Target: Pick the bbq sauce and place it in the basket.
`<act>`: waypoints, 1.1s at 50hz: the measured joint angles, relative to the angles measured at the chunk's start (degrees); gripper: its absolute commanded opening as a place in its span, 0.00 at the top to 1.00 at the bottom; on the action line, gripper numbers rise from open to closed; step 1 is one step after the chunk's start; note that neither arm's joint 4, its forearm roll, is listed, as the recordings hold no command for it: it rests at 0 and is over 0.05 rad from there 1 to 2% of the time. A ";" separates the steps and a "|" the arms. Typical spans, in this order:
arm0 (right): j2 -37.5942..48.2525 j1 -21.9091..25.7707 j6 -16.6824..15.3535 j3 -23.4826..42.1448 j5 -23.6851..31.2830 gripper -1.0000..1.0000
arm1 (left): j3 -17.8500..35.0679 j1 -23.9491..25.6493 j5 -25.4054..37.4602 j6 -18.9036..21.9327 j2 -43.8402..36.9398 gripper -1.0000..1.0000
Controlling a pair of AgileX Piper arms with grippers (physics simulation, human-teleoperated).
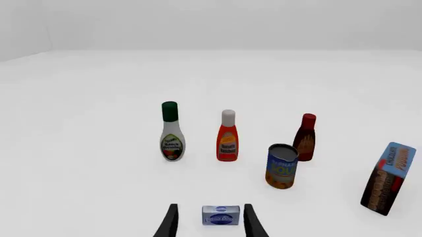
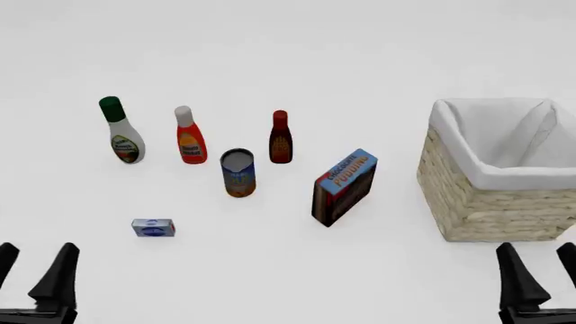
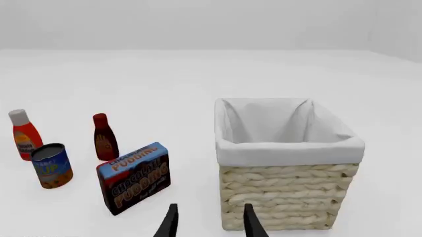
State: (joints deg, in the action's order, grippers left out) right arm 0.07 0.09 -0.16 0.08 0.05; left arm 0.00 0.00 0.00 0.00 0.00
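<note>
While both arms sit low at the table's [image 2: 297, 283] near edge, left gripper [image 2: 36, 273] and right gripper [image 2: 538, 273] show fingers parted, holding nothing. BBQ sauce bottle [image 2: 280, 138] stands upright mid-table, soup can [image 2: 237, 173] just beside it, chocolate pudding box [image 2: 344, 186] tilted between it and the woven, cloth-lined basket [image 2: 468, 196] at the right edge. Bare white surface nearer the arms; the small blue packet's [image 2: 153, 227] label is probably unreadable.

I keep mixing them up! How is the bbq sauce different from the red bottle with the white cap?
The bbq sauce is dark red-brown; the red bottle is bright red-orange. The bbq sauce has a red cap, the red bottle a white one. The bbq sauce stands nearer the basket, beside the can; the red bottle stands by the white bottle. Both stand upright.
</note>
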 measured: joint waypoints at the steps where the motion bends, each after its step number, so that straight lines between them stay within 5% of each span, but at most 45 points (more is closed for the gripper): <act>1: 0.01 0.03 -0.04 0.02 0.02 0.00 | 0.00 0.00 0.00 0.00 0.00 0.00; 25: 1.61 0.53 -0.62 1.26 0.18 0.00 | 0.00 0.00 0.00 0.00 0.00 0.00; 55: 14.06 4.31 -2.55 16.53 2.81 0.00 | 0.00 0.00 0.00 0.00 0.00 0.00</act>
State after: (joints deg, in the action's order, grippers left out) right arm 14.14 4.40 -2.71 16.61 2.86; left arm 0.00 0.00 0.00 0.00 0.00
